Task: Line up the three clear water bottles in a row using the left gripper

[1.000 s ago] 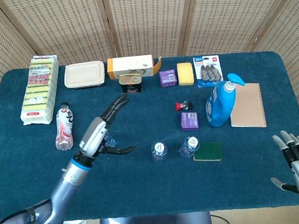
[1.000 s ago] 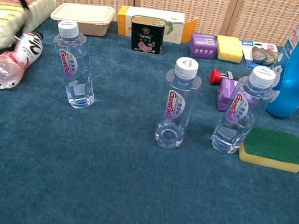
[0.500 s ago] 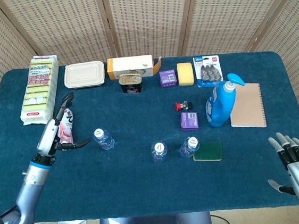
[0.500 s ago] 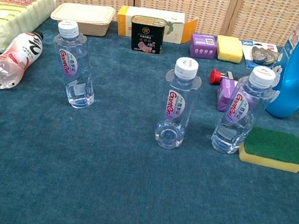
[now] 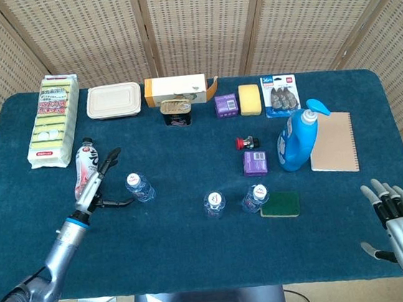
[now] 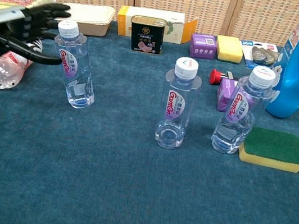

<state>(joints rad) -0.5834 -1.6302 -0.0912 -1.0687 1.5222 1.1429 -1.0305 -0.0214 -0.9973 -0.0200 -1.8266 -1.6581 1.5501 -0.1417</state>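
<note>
The left hand [image 6: 23,27] had come down, fingers spread and empty, just beside the leftmost clear plastic water bottle [image 6: 76,66], which stood well left of the other two bottles [image 6: 177,104], likely about to grasp it.

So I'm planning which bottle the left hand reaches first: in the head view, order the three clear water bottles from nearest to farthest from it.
1. Left bottle, just right of the left hand.
2. Middle bottle, near the table's centre front.
3. Right bottle, beside the green sponge.
</note>
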